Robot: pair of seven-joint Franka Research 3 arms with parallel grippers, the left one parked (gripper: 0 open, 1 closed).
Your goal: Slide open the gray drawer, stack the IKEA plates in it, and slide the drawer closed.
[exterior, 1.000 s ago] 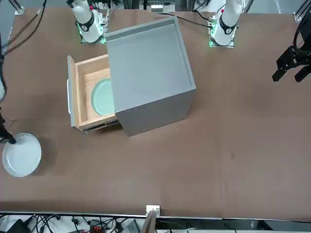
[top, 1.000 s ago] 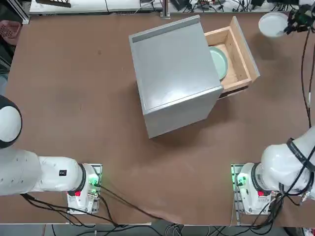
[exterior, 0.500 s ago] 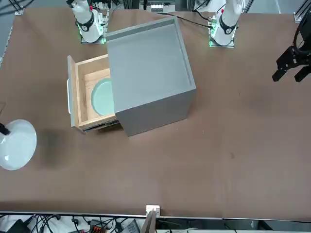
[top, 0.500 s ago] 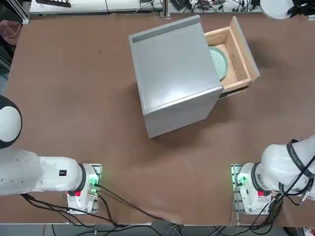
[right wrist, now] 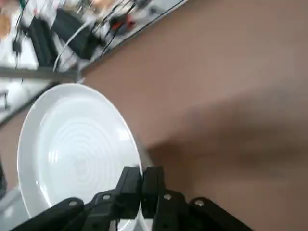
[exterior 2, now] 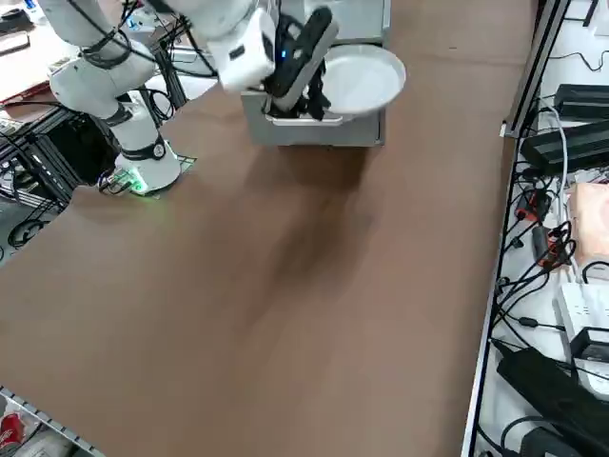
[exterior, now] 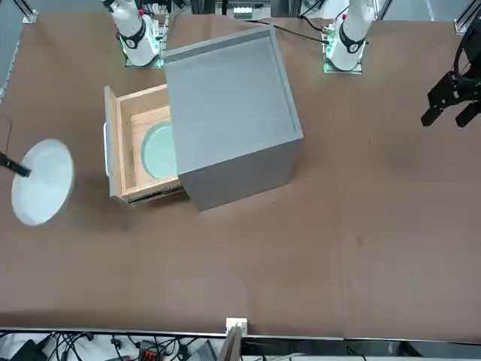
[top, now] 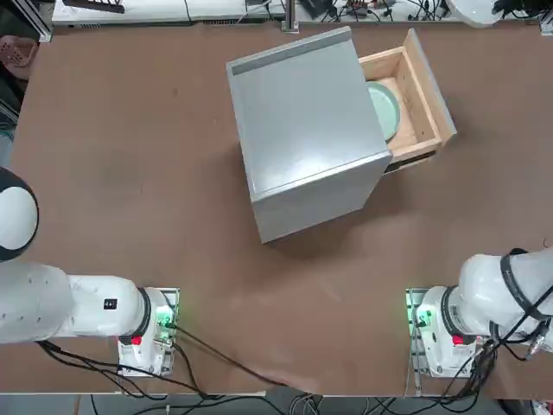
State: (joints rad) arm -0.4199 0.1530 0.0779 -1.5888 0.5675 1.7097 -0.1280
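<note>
Two plates are in play, and one is already where it belongs. Nearest to me, the right end effector (right wrist: 141, 185) is clenched on the rim of the white plate (right wrist: 77, 156), its fingers pinching one edge so the smooth, glossy disc with faint concentric rings hangs off to the side, clear of the brown bench (exterior: 301, 263). I judge an edge pinch was chosen because a shallow plate lying flat offers nothing else to grab. In the front view the plate (exterior: 43, 182) rides tilted in the air near the bench edge on the working arm's side, apart from the drawer front.

Farther along, the gray drawer (top: 421, 104) stands pulled out of the gray cabinet (top: 302, 130), a plain matte box set at an angle near the far edge of the bench. Its tray is pale bare wood with a thin front panel, and the mint green plate (top: 384, 108) lies flat inside, partly under the cabinet's overhang. Stacking the white plate onto it looks like the step in hand; closing the drawer remains.
</note>
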